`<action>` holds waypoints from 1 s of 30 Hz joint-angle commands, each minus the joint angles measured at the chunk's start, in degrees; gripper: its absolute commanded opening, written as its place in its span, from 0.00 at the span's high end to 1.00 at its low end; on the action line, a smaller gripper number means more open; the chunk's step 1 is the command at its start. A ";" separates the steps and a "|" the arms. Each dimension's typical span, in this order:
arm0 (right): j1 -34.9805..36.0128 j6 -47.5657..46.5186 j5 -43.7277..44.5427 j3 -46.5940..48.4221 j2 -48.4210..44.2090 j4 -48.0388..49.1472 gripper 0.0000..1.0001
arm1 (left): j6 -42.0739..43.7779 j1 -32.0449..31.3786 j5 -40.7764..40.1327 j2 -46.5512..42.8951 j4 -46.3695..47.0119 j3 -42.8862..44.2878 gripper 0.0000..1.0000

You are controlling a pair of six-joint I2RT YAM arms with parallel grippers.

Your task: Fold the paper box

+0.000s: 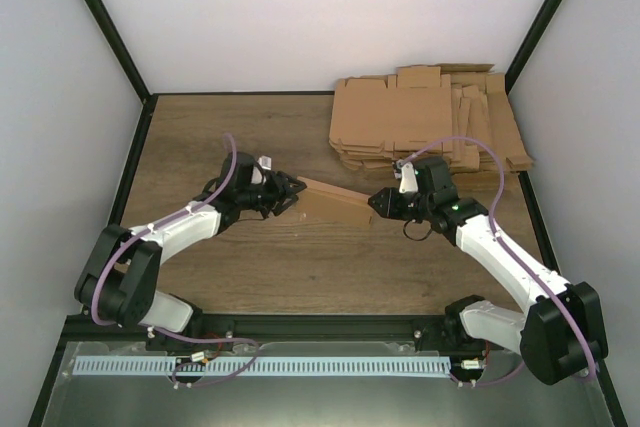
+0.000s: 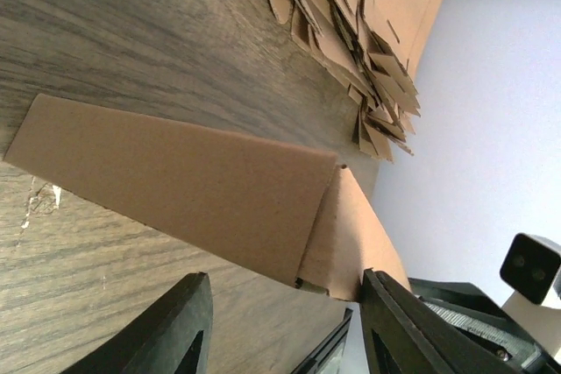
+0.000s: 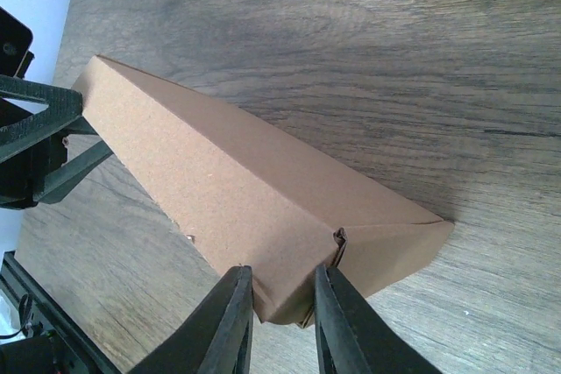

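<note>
1. At the near edge, both arm bases sit bolted to a dark rail (image 1: 330, 325), with a white slotted strip (image 1: 260, 365) running left to right just in front of it.
2. The wood-grain table (image 1: 300, 267) stretches away from the rail. The two white arms reach over it toward the middle, one from each side.
3. The paper box (image 1: 335, 192) lies on the table at the middle, between the two pincers. It is partly folded: one long panel slopes up into a low wedge, and a flap is creased over at its right end.
4. The left gripper (image 1: 288, 194) is at the box's left end. In its wrist view its fingers (image 2: 188, 330) stand well apart with the cardboard's corner in the gap, so the pincer is released. Whether the far finger touches the cardboard, I cannot tell.
5. The right gripper (image 1: 383, 203) is at the box's right end. Its fingers (image 3: 232, 321) are drawn close together on the near edge of the box beside the creased flap, grasping the cardboard.
6. Farther back on the right lies a pile of flat cardboard blanks (image 1: 420, 117), overlapping untidily and well apart from the box.
7. White walls (image 1: 300, 17) enclose the far side, framed by dark posts.
</note>
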 commanded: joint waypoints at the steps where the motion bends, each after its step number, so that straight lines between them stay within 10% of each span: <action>1: 0.78 -0.98 1.62 -0.30 1.41 -8.05 0.77 | 1.39 -0.32 -1.35 1.26 -1.78 0.33 0.52; 30: -1.17 -0.50 0.73 7.21 -2.29 -12.63 0.35 | 2.93 -0.31 -2.25 1.49 -3.73 -0.18 0.58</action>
